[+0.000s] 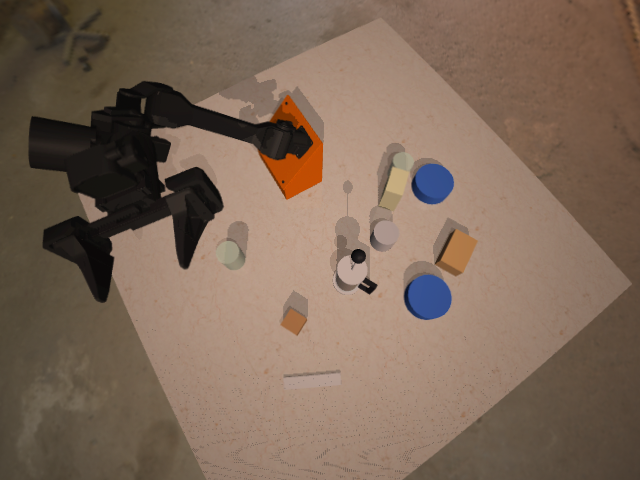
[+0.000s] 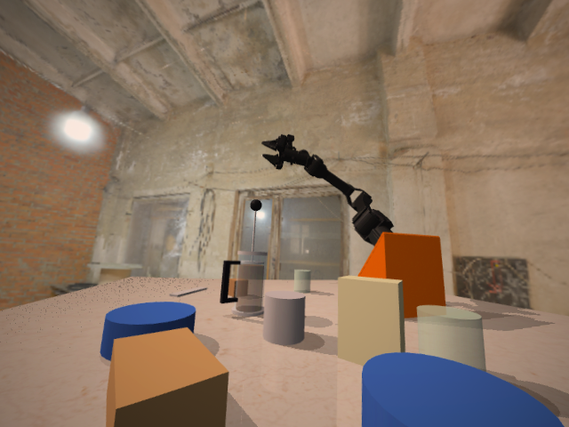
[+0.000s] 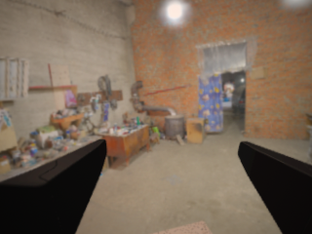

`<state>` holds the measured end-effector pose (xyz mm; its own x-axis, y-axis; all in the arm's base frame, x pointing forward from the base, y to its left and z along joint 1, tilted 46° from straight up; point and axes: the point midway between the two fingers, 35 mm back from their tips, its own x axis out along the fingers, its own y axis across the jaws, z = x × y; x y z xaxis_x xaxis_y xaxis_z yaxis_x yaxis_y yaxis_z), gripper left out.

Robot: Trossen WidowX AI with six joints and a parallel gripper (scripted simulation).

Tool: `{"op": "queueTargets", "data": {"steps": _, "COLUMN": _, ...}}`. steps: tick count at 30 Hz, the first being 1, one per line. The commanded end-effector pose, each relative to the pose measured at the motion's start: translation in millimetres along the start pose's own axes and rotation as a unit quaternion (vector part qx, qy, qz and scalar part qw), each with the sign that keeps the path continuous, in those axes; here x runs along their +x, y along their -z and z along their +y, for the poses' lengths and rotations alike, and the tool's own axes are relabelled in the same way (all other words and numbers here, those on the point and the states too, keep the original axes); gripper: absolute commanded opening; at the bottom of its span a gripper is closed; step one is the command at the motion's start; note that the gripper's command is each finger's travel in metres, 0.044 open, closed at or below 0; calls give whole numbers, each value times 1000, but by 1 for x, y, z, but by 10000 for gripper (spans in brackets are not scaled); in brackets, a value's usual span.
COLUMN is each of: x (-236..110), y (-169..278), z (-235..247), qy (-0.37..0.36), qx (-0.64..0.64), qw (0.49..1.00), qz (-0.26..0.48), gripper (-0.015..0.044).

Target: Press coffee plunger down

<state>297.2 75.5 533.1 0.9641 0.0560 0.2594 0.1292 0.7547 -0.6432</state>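
the gripper [image 2: 272, 153] hung wide open, empty; the plunger knob [image 2: 255, 205] sat well to the side of its fingertips, needing a move across before a centred vertical descent.

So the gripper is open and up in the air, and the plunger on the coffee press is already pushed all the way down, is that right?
Not quite. The gripper is open and high in the air, but the plunger is fully raised: in the exterior view its black knob stands on a long rod well above the coffee press.

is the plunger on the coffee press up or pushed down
Up. The plunger knob stands high above the coffee press on its exposed rod.
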Motion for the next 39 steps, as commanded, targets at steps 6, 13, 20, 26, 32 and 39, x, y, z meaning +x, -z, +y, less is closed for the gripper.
{"op": "queueTargets", "data": {"steps": 6, "x": 11, "y": 91, "z": 122, "qy": -42, "qx": 42, "qw": 984, "qz": 165, "gripper": 440}}
{"op": "queueTargets", "data": {"steps": 13, "x": -26, "y": 169, "z": 209, "qy": -23, "qx": 20, "qw": 958, "qz": 286, "gripper": 440}}
{"op": "queueTargets", "data": {"steps": 20, "x": -83, "y": 229, "z": 258, "qy": 19, "qx": -39, "qw": 937, "qz": 346, "gripper": 440}}
{"op": "queueTargets", "data": {"steps": 26, "x": -85, "y": 247, "z": 261, "qy": 14, "qx": -41, "qw": 936, "qz": 348, "gripper": 440}}
{"op": "queueTargets", "data": {"steps": 32, "x": -95, "y": 289, "z": 257, "qy": 16, "qx": -42, "qw": 937, "qz": 346, "gripper": 440}}
{"op": "queueTargets", "data": {"steps": 39, "x": -91, "y": 291, "z": 256, "qy": 16, "qx": -41, "qw": 937, "qz": 347, "gripper": 440}}
